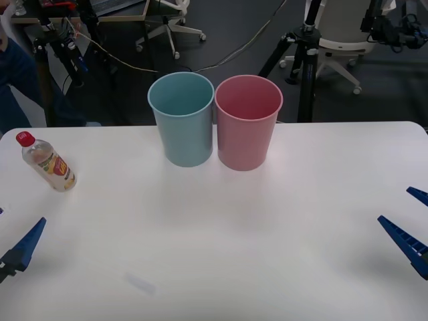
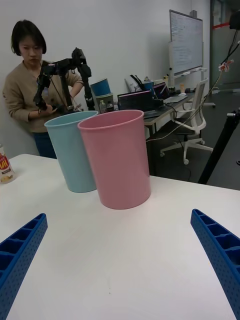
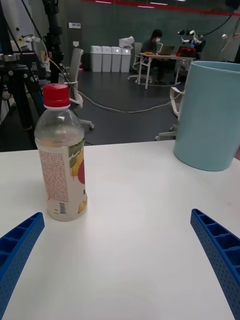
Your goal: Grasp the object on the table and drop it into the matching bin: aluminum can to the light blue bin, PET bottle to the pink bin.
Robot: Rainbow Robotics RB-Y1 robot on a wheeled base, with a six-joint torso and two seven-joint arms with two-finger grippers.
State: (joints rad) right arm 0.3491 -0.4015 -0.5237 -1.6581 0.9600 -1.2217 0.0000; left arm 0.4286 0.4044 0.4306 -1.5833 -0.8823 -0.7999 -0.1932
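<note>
Front view first: we see the bottle (image 1: 47,162) standing upright near the far left corner of the table (image 1: 221,254), well apart from the blue bin (image 1: 182,120) and the pink bin (image 1: 247,124), which stand side by side, touching or nearly so, at the far middle edge. We judge that pairing makes the sorting choice a short sideways shift. Our left gripper (image 1: 10,244) is held well above the table at the near left, our right gripper (image 1: 411,224) at the near right, both with jaws spread and nothing held.

Right wrist view: we look between spread fingers (image 2: 220,250) at the pink bin (image 2: 117,157), the nearer one, with the blue bin (image 2: 72,150) behind it.

Left wrist view: the bottle (image 3: 61,155) stands ahead between our open fingers (image 3: 17,245), so we judge the left arm suits the grasp.
</note>
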